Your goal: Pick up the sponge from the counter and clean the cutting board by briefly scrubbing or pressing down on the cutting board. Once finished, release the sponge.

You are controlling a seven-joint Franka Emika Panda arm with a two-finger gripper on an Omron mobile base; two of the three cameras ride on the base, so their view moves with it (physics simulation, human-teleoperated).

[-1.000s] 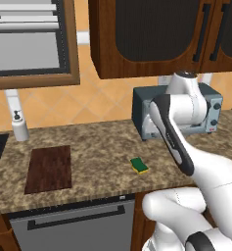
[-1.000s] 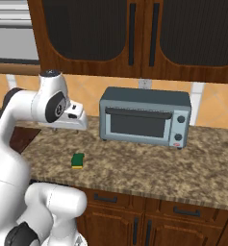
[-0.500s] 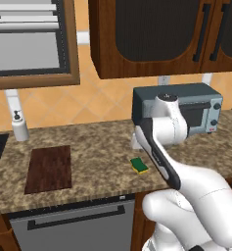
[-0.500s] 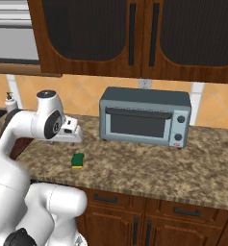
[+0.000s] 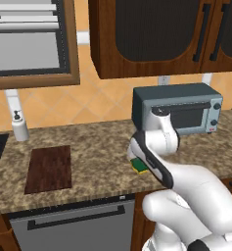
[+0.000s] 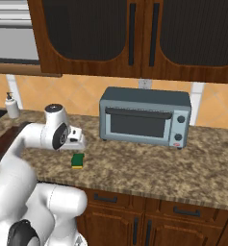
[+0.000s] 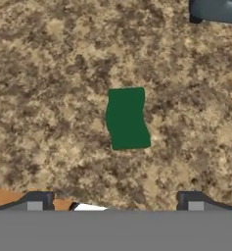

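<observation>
the fingers [image 7: 115, 201] stand wide apart, holding nothing, above the sponge [image 7: 127, 118]. the sponge lies green side up on the speckled bench [image 5: 98, 147], near its front edge, well right of the cutting board [image 5: 50, 168] and left of the toaster oven [image 6: 144, 116].

The light is even and soft in all views, with no clear source and no glare. Shadows are very weak; only a thin dark edge lies under the toaster oven [image 6: 144, 117] on the bench [image 6: 192, 166]. The hand view looks a little soft, and the bench speckle is blurred toward 12 o'clock.
</observation>
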